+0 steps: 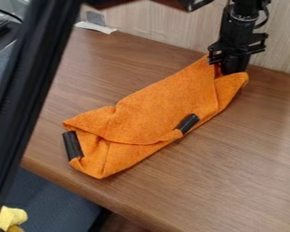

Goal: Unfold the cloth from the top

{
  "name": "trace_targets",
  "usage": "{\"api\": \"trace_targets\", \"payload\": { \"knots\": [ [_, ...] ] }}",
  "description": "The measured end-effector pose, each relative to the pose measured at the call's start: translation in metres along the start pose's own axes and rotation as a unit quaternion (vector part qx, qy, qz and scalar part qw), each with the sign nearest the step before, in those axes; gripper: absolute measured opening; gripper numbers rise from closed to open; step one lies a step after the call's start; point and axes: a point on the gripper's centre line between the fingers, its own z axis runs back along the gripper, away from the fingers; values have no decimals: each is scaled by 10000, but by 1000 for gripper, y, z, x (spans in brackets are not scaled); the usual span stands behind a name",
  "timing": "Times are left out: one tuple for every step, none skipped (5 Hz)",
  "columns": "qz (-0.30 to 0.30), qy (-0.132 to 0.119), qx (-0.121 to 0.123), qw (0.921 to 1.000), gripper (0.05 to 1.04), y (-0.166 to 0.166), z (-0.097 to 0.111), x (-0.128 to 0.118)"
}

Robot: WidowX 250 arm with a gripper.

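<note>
Claw [229,64]: by the top of the cloth [162,104], likely to unfold it; my opening and hold, I can't tell.
Bench [232,167]: below me.

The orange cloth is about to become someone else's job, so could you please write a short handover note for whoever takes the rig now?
Gripper: down at the far end of the cloth, right by its folded corner; I can't tell whether it has a hold.
Orange cloth: slanting across the wooden table, folded over itself, one black piece at its near left end, another on its right edge.
Done: gripper at the cloth.
Left: the unfolding, probably starting from that far corner.
</note>
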Motion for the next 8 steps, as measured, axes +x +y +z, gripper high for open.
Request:
{"api": "trace_targets", "payload": {
  "knots": [
    [130, -25, -57, 9999, 536, 3, -3, -2],
    [145, -62, -34, 9999, 815, 4, -2, -1],
    [142, -105, -134, 9998, 1015, 8, 8, -4],
    [81, -76, -232, 9997, 1012, 8, 13, -6],
    [-24, -108, -358, 9993, 1007, 5, 19, -7],
    [-43, -344, -617, 9975, 1005, 5, 49, -3],
    [-55, -389, -842, 9957, 1005, 7, 74, -8],
    [-96, -552, -692, 9960, 1003, 22, 94, -8]
  ]
}}
